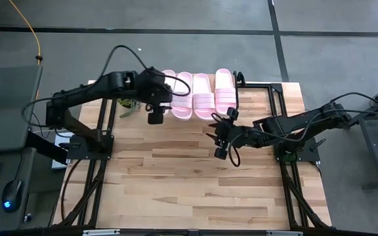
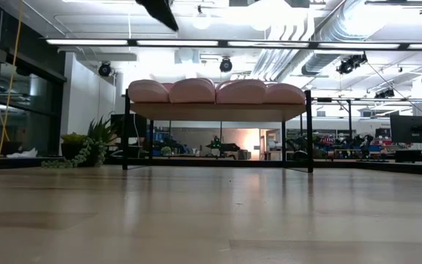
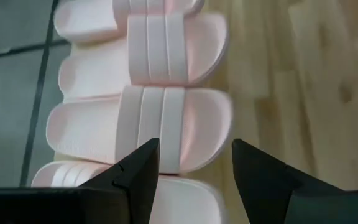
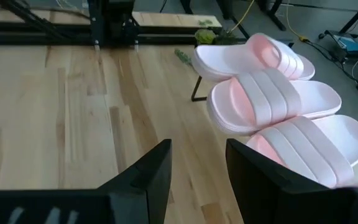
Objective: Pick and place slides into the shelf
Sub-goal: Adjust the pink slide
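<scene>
Over the bare wood-plank surface (image 1: 195,177), the right gripper (image 1: 220,134) hovers near centre with jaws released and empty, the left gripper (image 1: 155,105) hangs at eleven o'clock, jaws parted and empty, above four pale pink ribbed-strap foam slides (image 1: 193,95) lined side by side atop the low black-framed wooden shelf (image 2: 218,111) at twelve o'clock.

Bright, even light reaches you from ceiling strip lights (image 2: 218,42) in low view. Tabletop (image 2: 211,213) there shows soft sheen, near part blurred. Slides (image 3: 142,127) in left wrist view look slightly soft. Shadows faint everywhere.
</scene>
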